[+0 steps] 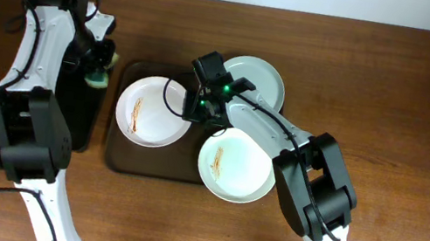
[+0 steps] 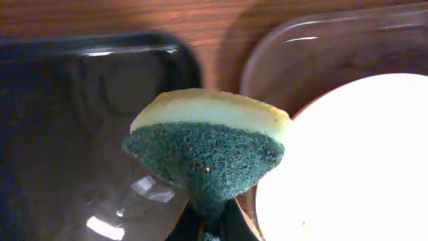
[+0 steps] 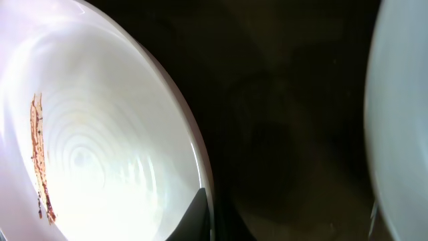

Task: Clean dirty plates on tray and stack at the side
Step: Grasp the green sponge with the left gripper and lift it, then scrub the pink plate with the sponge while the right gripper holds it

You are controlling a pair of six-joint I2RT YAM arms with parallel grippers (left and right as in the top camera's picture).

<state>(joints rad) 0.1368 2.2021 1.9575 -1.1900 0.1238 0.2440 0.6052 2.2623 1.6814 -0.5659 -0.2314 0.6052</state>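
Early: no stack yet, 2 of 3 plates (image 1: 235,167) showed smears. Left gripper (image 2: 207,224) clenched sponge (image 2: 207,147) at 9 o'clock of tray (image 1: 150,162); right gripper (image 1: 195,115) sat at 3 o'clock rim of left plate (image 1: 153,110), couldn't tell jaw state.

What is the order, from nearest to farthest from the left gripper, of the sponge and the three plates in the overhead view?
1. sponge, held in the left gripper.
2. left plate, on the left half of the tray.
3. back plate and front plate, both farther right: too close to call.
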